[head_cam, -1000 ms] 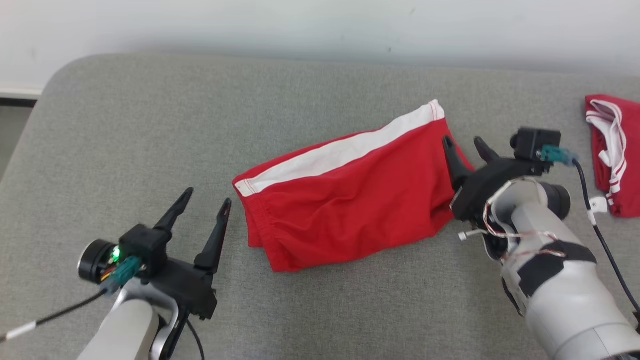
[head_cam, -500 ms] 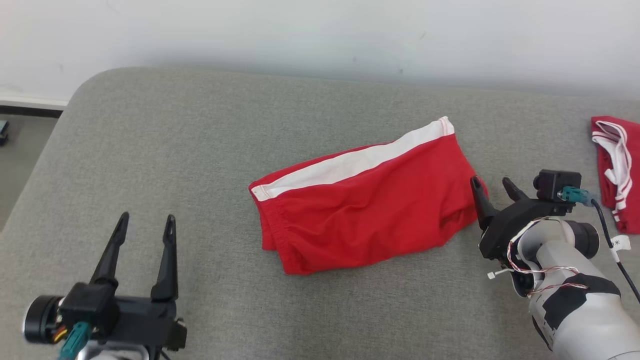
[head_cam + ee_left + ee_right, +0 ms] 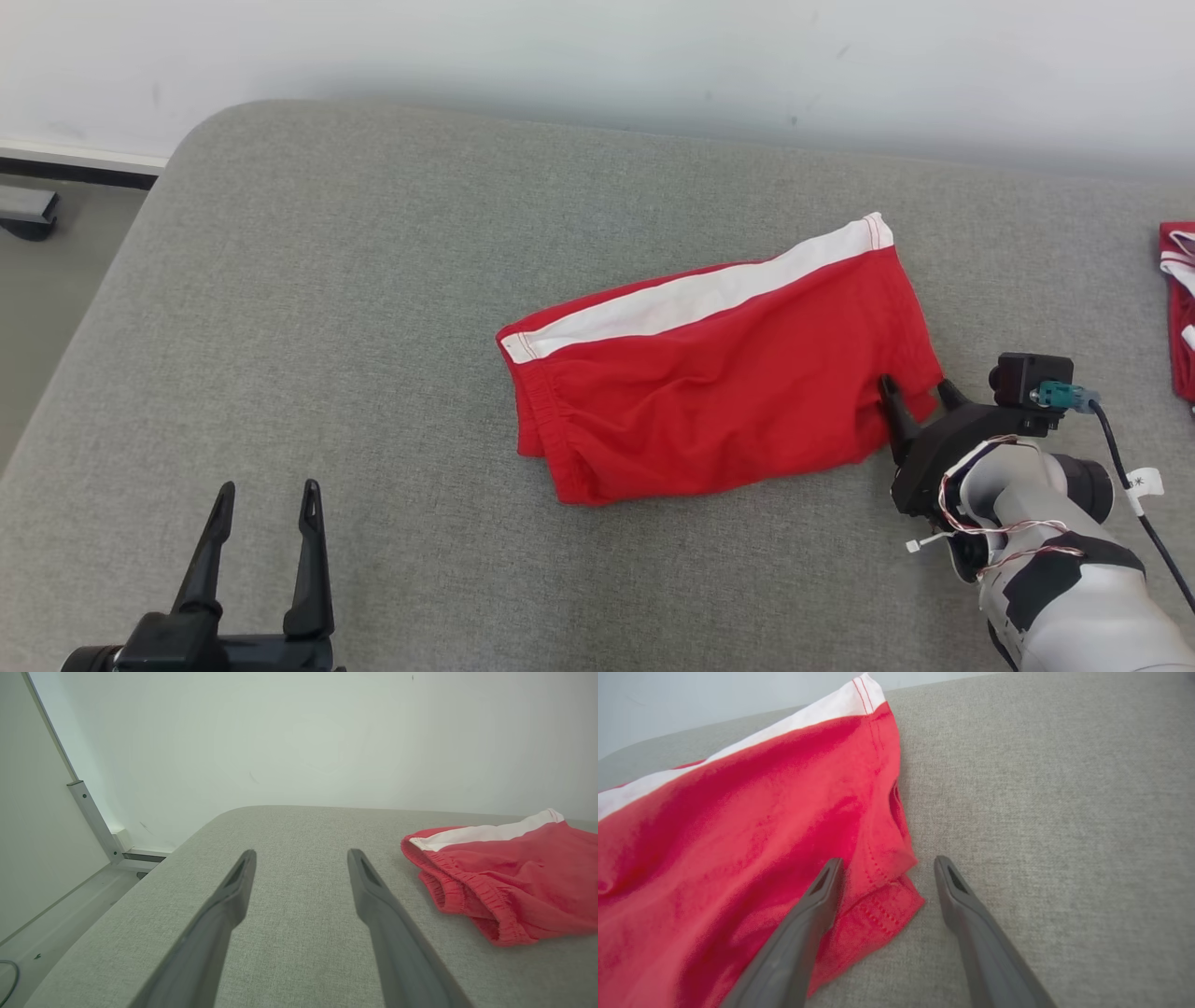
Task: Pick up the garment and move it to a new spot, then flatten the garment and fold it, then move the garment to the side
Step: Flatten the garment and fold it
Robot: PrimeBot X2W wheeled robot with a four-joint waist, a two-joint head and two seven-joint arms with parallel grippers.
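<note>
Garment: red folded shorts with white side stripe [image 3: 719,383] lay mid grey fabric cushion [image 3: 373,280].
Right gripper [image 3: 916,385]: you had it spread, shorts' near right corner between its fingers, nothing pinched.
Left gripper [image 3: 268,486]: spread, empty, well apart from the shorts.
Risk: if you pinched one layer only, the fold could fall open when dragged.
</note>
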